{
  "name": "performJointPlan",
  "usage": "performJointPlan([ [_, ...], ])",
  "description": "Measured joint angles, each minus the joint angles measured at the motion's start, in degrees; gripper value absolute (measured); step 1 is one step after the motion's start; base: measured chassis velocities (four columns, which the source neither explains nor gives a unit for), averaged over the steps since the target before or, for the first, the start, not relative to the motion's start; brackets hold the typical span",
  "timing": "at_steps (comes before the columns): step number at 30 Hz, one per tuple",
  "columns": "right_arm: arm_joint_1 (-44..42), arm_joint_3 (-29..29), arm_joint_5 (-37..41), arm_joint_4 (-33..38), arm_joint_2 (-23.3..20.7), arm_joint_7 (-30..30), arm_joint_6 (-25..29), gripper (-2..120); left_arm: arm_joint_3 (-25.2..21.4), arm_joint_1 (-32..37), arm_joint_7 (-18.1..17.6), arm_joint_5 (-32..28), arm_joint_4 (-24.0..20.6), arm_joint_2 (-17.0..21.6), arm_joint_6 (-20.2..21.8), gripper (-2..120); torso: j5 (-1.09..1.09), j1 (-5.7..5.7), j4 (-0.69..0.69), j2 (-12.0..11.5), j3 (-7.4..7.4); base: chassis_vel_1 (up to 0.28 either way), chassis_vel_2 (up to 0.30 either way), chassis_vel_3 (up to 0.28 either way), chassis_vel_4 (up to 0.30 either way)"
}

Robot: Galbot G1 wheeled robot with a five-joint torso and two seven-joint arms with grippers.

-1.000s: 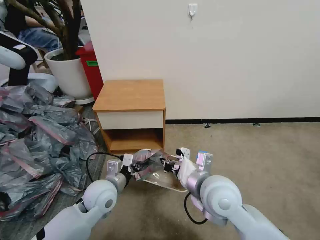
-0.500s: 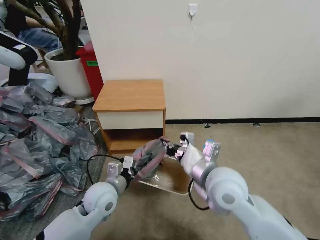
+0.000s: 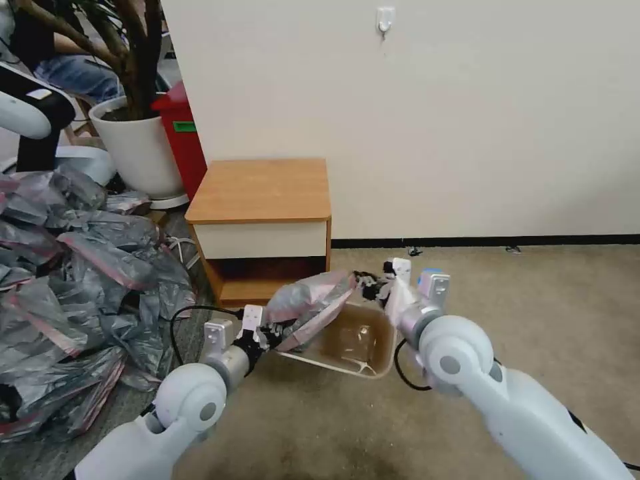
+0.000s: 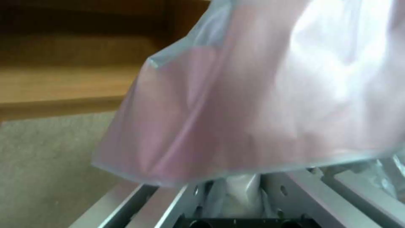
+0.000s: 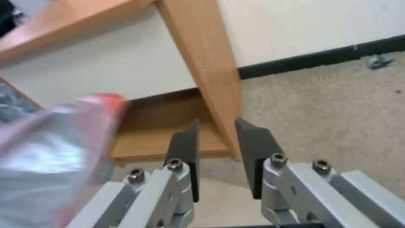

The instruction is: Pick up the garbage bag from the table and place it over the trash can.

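Bag off the counter, pinched in left claw, draped over the bin's near-left rim. Right claw parted narrowly, empty, at the far rim. Left to do: spreading the bag around the rim.

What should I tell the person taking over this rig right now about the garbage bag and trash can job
Left gripper: shut on the garbage bag, holding it at the trash can's near-left rim.
Right gripper: open, holding nothing, at the far rim of the trash can near the bag's far end.
Trash can sits on the carpet in front of the table.
Done: bag is off the table and bunched over the left part of the can's opening.
Left: most of the opening is uncovered; the bag needs spreading over the rim.
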Motion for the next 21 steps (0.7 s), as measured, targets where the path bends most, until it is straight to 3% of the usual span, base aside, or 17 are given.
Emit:
performJointPlan([
  [7,-0.78,0.75,-1.05,0.42,-0.12,0.26,-0.21,23,-0.33,0.16,1.08,0.10,0.06,-0.63,-1.77,1,0.00,0.00,0.00,0.00,0.00,0.000,0.000,0.000,0.000],
  [14,-1.05,1.89,-1.04,1.81,-0.61,0.43,-0.29,8,-0.52,0.09,1.07,0.13,0.54,-0.89,-1.85,1,0.00,0.00,0.00,0.00,0.00,0.000,0.000,0.000,0.000],
  [21,-1.48,2.52,-0.87,2.12,-0.95,0.44,-0.30,6,-0.92,-0.10,1.01,0.13,1.26,-0.89,-1.89,1,0.00,0.00,0.00,0.00,0.00,0.000,0.000,0.000,0.000],
])
